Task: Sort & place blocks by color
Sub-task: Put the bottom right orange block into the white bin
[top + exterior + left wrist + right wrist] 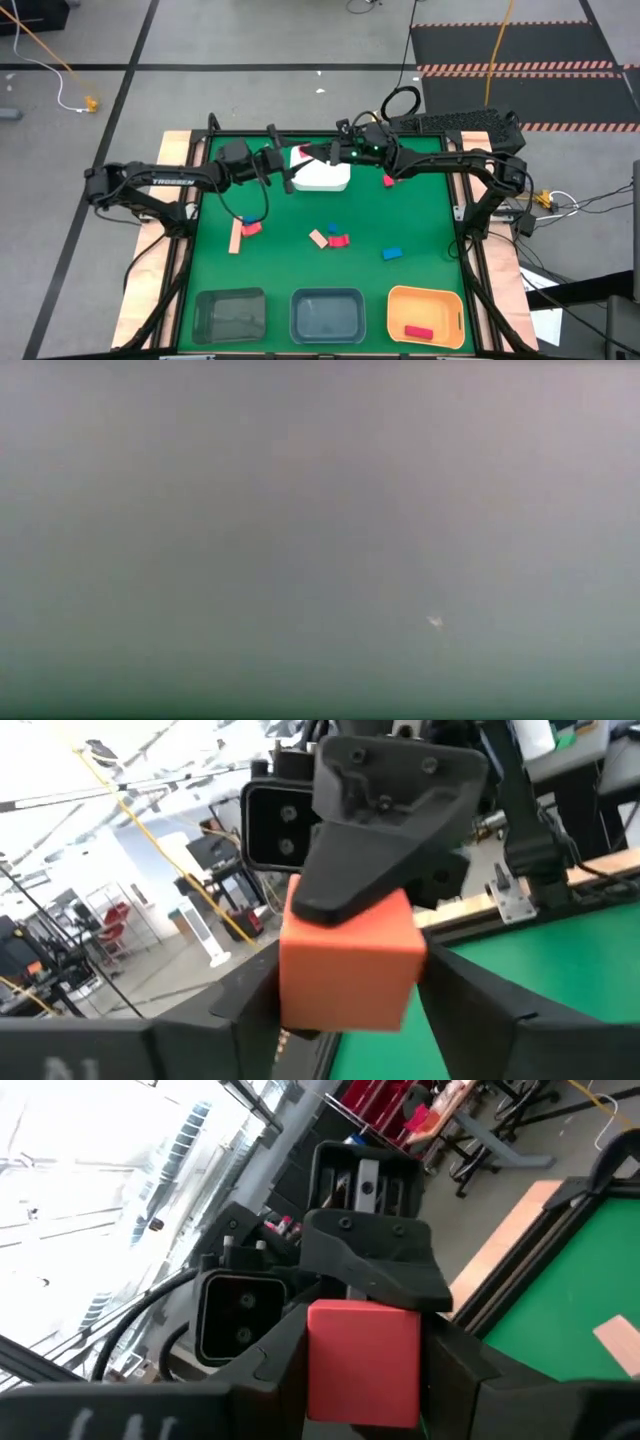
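A red block (300, 153) hangs in the air above the white tray (325, 180) at the table's far middle, caught between both grippers. My left gripper (290, 165) reaches it from the table's left and my right gripper (312, 153) from the right, each shut on it. In the left wrist view the block (350, 960) sits between my left fingers, with a right finger (380, 830) lying over it. Loose on the green mat lie a tan bar (236, 238), red blocks (250, 228) (340, 241) (388, 180) and blue blocks (391, 254) (332, 230). The low view shows only a blur. My left gripper pinches two opposite faces of the red block (290, 970) between its two fingers, coming level from the table's left. The block is lifted clear, above the white tray. My right gripper pinches the block's other pair of faces (318, 1360) between its two fingers, coming about level from the table's right. One left finger (370, 1265) lies across the face turned away from the right fingers.
Along the near edge stand a dark grey bin (230, 315), a blue-grey bin (328, 315) and a yellow-orange bin (425, 300) with one red block (418, 331) in it. A tan block (318, 238) lies mid-mat.
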`<state>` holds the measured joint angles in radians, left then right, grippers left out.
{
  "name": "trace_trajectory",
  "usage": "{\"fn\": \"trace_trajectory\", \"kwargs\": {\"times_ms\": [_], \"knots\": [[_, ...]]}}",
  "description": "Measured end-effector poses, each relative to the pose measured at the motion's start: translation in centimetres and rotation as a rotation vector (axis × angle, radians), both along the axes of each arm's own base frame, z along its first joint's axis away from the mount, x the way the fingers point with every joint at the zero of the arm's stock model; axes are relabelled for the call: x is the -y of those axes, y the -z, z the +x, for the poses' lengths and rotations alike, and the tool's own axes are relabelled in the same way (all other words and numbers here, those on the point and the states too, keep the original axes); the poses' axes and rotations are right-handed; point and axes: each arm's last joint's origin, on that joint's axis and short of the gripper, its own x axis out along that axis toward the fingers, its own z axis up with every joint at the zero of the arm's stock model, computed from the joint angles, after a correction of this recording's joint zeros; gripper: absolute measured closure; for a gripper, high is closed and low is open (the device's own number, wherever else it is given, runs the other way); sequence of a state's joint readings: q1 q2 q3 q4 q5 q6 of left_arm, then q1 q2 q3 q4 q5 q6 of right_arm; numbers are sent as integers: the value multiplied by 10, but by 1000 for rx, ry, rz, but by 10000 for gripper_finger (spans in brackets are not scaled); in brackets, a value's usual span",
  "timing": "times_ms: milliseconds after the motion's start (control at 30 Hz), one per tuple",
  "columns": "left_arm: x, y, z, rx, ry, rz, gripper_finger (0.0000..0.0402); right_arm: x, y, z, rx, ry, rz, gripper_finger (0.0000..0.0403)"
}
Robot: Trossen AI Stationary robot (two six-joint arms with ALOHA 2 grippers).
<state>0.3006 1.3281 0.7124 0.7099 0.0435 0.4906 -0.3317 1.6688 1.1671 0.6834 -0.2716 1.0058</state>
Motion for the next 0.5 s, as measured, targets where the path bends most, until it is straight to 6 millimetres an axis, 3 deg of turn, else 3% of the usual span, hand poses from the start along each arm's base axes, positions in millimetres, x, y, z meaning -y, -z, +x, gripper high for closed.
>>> {"fn": "trace_trajectory", "kwargs": {"times_ms": [167,500], "knots": [[2,-2,2,48,-4,11,263,-1,-1,0,0,-35,-10,280],[-1,-1,2,34,-16,20,263,5,0,-3,-12,-68,-47,263]]}}
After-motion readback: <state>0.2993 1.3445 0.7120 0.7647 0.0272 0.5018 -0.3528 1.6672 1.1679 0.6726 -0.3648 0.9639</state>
